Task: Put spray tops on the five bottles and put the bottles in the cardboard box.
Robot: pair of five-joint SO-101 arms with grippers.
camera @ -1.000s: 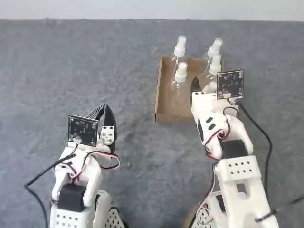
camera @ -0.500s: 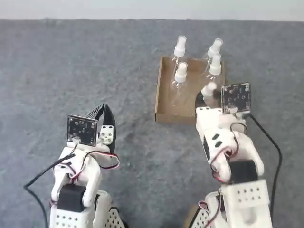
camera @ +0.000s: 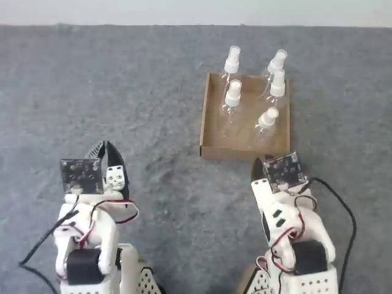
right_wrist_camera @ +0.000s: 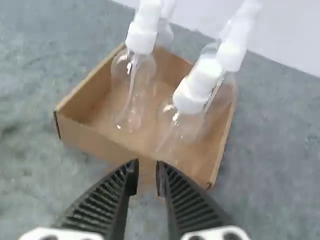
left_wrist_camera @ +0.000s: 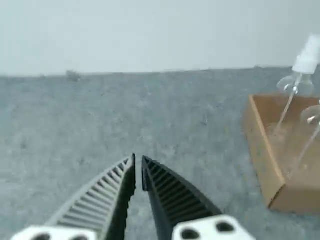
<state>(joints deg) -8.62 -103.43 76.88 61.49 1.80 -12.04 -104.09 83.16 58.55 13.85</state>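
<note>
On my side of the link, the left hand hangs low over the worktop, well apart from the box. Its two dark, ribbed plastic fingers are clenched tip to tip on nothing. A small square circuit board sits on its white wrist, and any print on it is too small for me to read. The worktop is a grey, felt-like mat with a rough nap, ending at a pale wall. Further right sits the cardboard box, a shallow open brown tray with plain walls. All five bottles stand inside it, clear rounded plastic with thin dip tubes, each wearing one of the white spray tops. The clear walls are hard to trace against the cardboard. The two at the back rise above the far rim, and the near right one leans. The right hand hovers just beside the box's near wall, its ribbed fingers closed together and holding nothing. Both arm bases are cut off by the high view's lower edge.
</note>
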